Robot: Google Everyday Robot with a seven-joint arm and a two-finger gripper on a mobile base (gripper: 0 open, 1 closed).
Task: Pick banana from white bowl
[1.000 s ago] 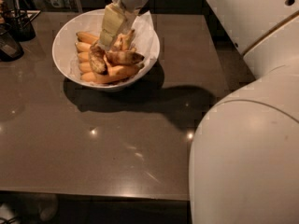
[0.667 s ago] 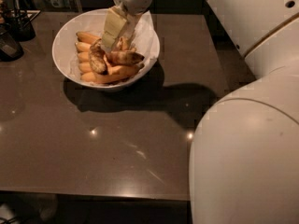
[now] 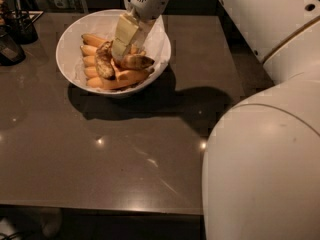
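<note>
Our gripper (image 3: 120,48) sits low in the white bowl (image 3: 70,39), among the bananas (image 3: 106,82). We judge this the grasping step, though we cannot tell whether it holds one. Next we need a firm hold, then a straight lift.

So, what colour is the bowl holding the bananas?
The bowl is white, camera view; the hand hangs inside it.

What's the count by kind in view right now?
Bowl: 1
Bananas: about 7 showing, all in the bowl; some may be hidden
Dark containers: 2, at far left
Gripper: 1, down in the bowl among the bananas
Total: about 11
</note>
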